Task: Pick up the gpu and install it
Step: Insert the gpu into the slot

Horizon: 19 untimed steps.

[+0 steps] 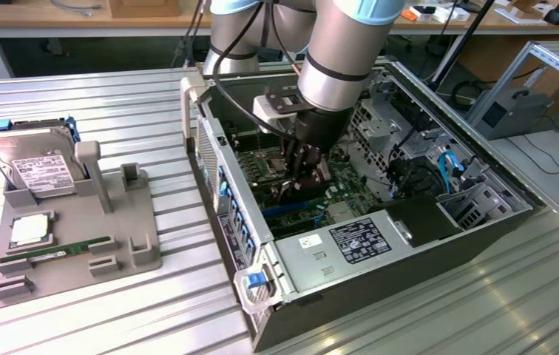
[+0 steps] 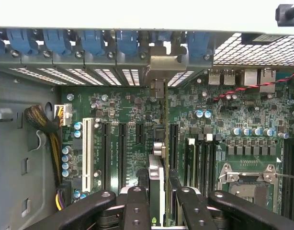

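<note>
Black multi-fingered claw [image 2: 159,201] clamped on the gpu [image 2: 157,158], a thin dark expansion card seen edge-on, held upright between the fingers [image 2: 136,207] with its pale metal end bracket [image 2: 161,64] up against the row of blue slot clips [image 2: 84,43] at the case's rear wall. Poised over the green motherboard [image 2: 137,124], lined up with the long black expansion slots beside the white slot [image 2: 87,148]; whether the card edge is already seated cannot be told. In the exterior view, claw [image 1: 305,174] reaching down from the grey robot arm [image 1: 344,52] deep into the open black-and-silver computer tower case [image 1: 378,244] lying on its side on the ribbed metal bench [image 1: 92,325]. Well apart, toward the exterior view's left, a grey plastic parts holder [image 1: 122,222] carrying a boxy silver hard drive with white label [image 1: 38,170], a square silver processor chip [image 1: 28,231] and a small green RAM stick [image 1: 58,253].
</note>
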Tool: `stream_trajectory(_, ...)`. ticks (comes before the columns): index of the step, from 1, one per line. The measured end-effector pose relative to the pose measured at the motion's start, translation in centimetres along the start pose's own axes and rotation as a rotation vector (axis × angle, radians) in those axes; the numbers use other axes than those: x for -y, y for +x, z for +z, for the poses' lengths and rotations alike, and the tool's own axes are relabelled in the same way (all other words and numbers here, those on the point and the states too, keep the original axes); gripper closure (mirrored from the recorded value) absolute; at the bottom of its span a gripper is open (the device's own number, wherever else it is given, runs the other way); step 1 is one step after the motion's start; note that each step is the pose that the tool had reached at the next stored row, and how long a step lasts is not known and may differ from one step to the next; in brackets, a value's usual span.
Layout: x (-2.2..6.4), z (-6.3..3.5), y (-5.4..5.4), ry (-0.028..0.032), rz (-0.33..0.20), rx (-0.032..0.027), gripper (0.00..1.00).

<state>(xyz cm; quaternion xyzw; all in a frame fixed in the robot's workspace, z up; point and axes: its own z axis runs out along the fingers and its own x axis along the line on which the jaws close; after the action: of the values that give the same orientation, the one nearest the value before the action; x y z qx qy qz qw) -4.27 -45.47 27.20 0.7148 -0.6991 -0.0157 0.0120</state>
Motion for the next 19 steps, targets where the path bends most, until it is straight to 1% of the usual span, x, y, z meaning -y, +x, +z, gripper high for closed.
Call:
stream_trajectory(1,0.00,0.00,0.00,0.0000,0.000,0.0009,0.73)
stream_trajectory(2,-0.01,0.00,0.00,0.0002,0.000,0.0052,0.73)
stream_trajectory(3,-0.01,0.00,0.02,0.0009,-0.001,0.0297,0.73)
stream_trajectory(4,-0.02,0.00,0.02,0.0015,-0.002,0.0476,0.73)
stream_trajectory(9,-0.02,0.00,0.05,0.0015,-0.002,0.0482,0.73)
stream_trajectory(11,-0.03,0.01,0.38,0.0015,-0.002,0.0488,0.73)
stream_trajectory(13,0.13,0.00,0.61,0.0011,-0.002,0.0486,0.73)
stream_trajectory(14,0.33,-0.01,0.68,-0.0005,-0.002,0.0487,0.73)
stream_trajectory(19,0.37,-0.01,0.70,-0.0010,-0.002,0.0486,0.73)
